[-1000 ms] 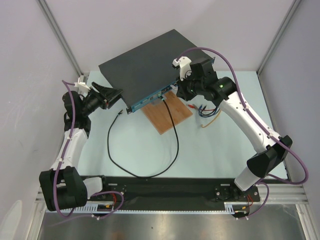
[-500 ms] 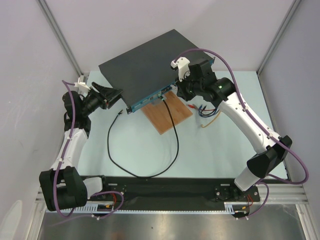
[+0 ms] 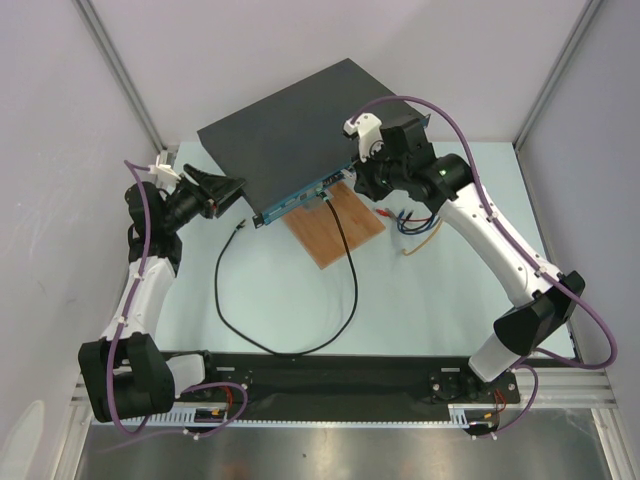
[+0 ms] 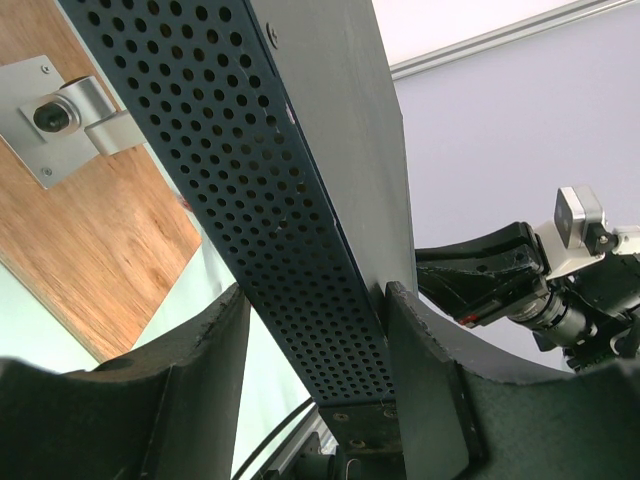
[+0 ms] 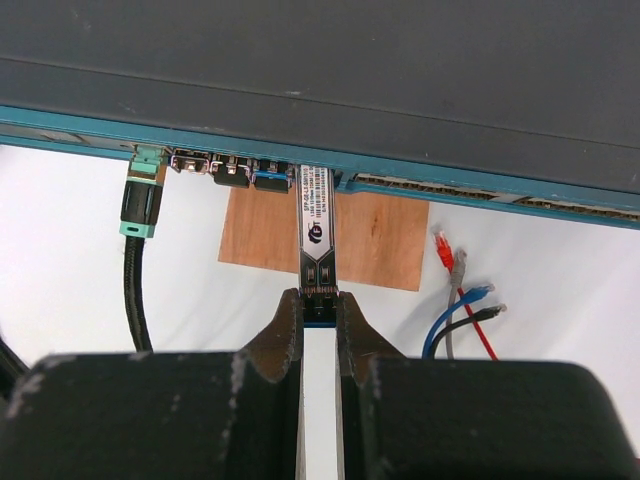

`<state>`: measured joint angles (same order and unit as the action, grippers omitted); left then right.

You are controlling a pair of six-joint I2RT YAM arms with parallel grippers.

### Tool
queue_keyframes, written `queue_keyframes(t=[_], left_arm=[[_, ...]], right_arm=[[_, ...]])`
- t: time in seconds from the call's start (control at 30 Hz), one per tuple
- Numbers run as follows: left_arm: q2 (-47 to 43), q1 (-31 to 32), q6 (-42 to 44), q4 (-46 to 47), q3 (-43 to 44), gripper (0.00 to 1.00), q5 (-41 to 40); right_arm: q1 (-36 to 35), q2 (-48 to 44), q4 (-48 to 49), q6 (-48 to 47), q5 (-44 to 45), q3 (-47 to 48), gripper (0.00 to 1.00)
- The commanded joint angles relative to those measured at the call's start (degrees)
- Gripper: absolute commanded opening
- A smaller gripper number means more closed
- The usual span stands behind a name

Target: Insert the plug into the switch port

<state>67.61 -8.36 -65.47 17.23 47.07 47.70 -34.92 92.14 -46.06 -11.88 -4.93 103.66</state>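
Note:
The switch (image 3: 290,135) is a flat black box held up above the back of the table, its teal front face (image 5: 80,125) carrying a row of ports. My right gripper (image 5: 318,305) is shut on the rear end of the plug (image 5: 317,235), a slim metal module with a white label. The plug's front end meets the port row just right of several small ports. In the top view my right gripper (image 3: 354,182) sits at the switch's front right. My left gripper (image 4: 315,292) clasps the switch's left corner (image 3: 238,192), with the perforated side (image 4: 250,150) between its fingers.
A black cable (image 3: 345,270) with a teal connector (image 5: 140,205) sits in a port left of the plug; its other end (image 3: 237,228) lies loose. A brown wooden board (image 3: 335,225) lies under the switch's front. Red, blue, grey and black patch cables (image 5: 460,300) lie to the right.

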Motion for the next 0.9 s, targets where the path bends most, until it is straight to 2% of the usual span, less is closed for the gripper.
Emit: queue_keyframes(t=[0.0, 0.3, 0.5, 0.87], left_arm=[[0.32, 3.18, 3.07, 3.86, 1.97, 0.0, -0.77], [0.06, 3.26, 2.98, 3.95, 1.89, 0.0, -0.68], [-0.03, 3.35, 3.07, 3.86, 1.8, 0.0, -0.77], [0.15, 3.35, 2.81, 4.04, 2.24, 0.0, -0.59]], right_arm=[[0.64, 0.85, 8.45, 2.64, -0.34, 3.39, 0.0], [-0.76, 2.26, 7.57, 5.73, -1.49, 5.06, 0.0], [-1.56, 1.64, 7.39, 3.36, 1.06, 4.63, 0.0], [0.2, -0.29, 6.25, 1.68, -0.26, 1.46, 0.0]])
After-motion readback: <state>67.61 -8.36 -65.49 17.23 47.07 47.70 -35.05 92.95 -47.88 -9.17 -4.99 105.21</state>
